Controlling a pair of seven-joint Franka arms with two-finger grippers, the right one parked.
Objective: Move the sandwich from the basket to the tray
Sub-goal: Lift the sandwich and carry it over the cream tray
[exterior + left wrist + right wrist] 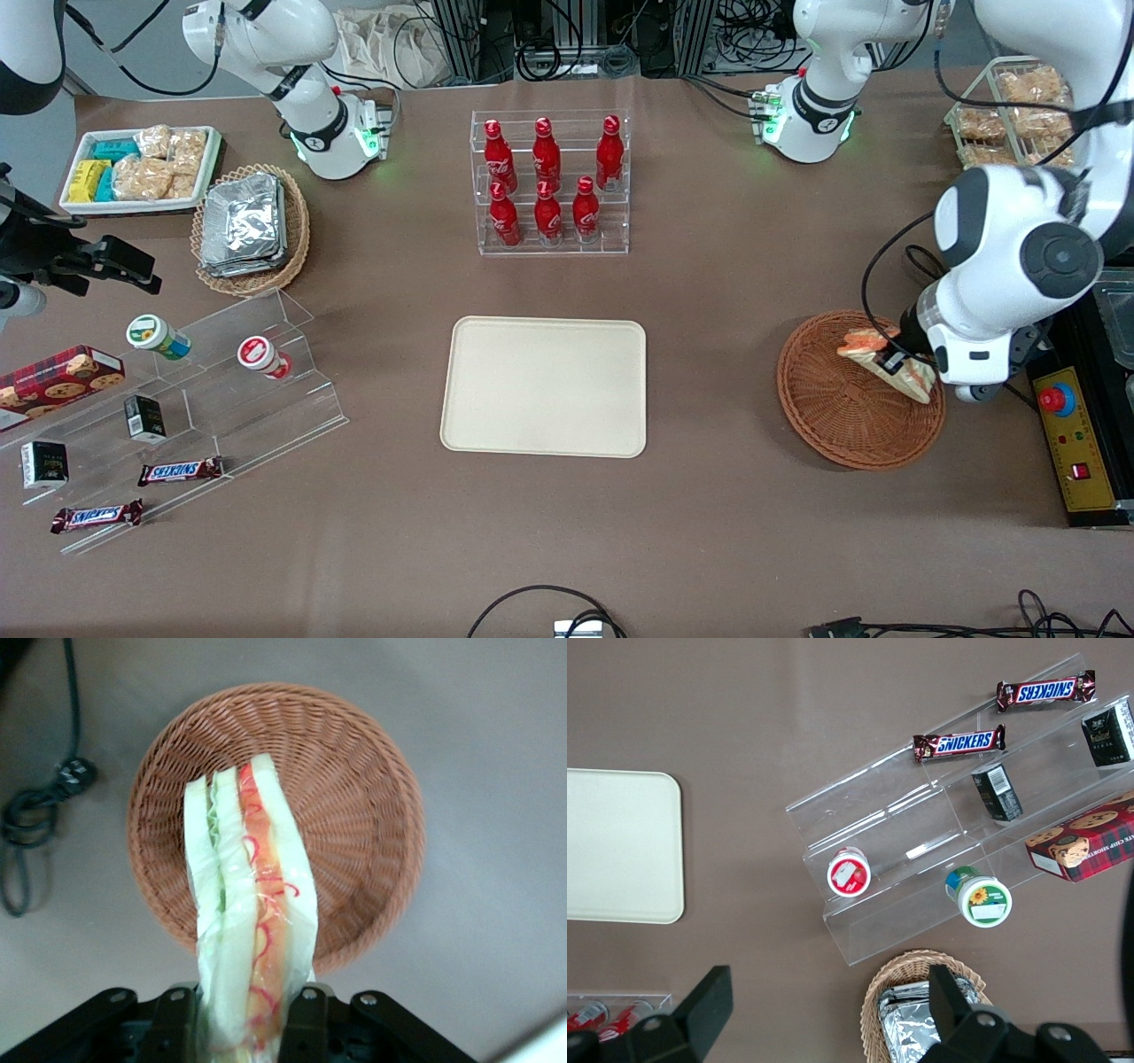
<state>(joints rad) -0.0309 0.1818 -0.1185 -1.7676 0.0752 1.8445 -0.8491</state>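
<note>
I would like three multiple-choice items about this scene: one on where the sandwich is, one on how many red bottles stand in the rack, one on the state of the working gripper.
1. Where is the sandwich?
A. flat on the tray
B. held above the basket
C. on the acrylic steps

2. How many red bottles are in the clear rack?
A. four
B. six
C. eight

3. The gripper is
A. open over the tray
B. shut on nothing
C. shut on the sandwich

Answers: 1 B, the wedge hangs over the basket while the tray has nothing on it; 2 B, two rows of three; 3 C, the wrist view shows the fingers clamping the wrapped wedge.
</note>
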